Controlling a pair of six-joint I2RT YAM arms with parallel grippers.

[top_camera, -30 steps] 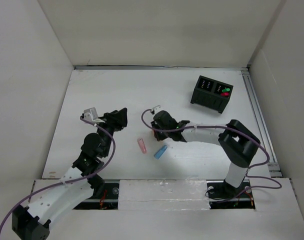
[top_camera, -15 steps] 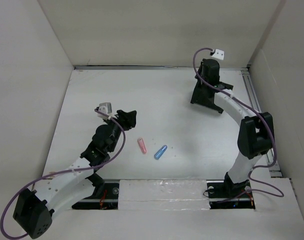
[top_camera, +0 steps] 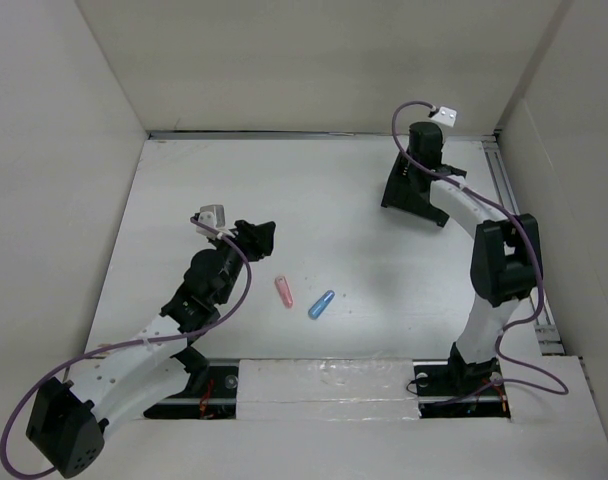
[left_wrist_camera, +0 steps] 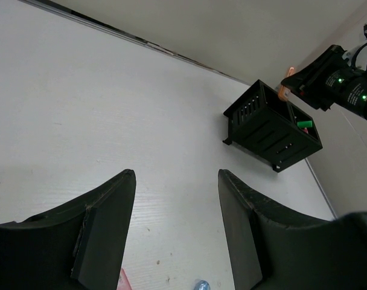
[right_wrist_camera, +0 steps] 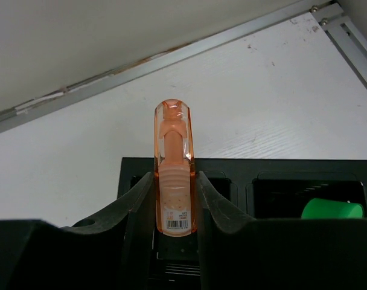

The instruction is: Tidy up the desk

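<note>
The desk [top_camera: 284,190] is a large white tabletop. A pink capped marker [top_camera: 284,291] and a blue one [top_camera: 321,304] lie near its front middle. My left gripper [top_camera: 261,236] is open and empty, just behind and left of them; its wrist view [left_wrist_camera: 176,175] shows both marker tips at the bottom edge. My right gripper [top_camera: 416,172] is shut on an orange translucent marker [right_wrist_camera: 173,151] and holds it upright over the left compartment of the black two-compartment box [top_camera: 421,190]. A green item [right_wrist_camera: 331,209] sits in the right compartment.
Off-white panels wall the desk on three sides. A metal rail [top_camera: 514,220] runs along the right edge beside the box. The box stands at the far right, also seen in the left wrist view [left_wrist_camera: 271,130].
My right arm has swung from the desk's middle to above the black box, with the orange marker in its grip. My left gripper has shifted slightly right. The pink and blue markers have not moved.
</note>
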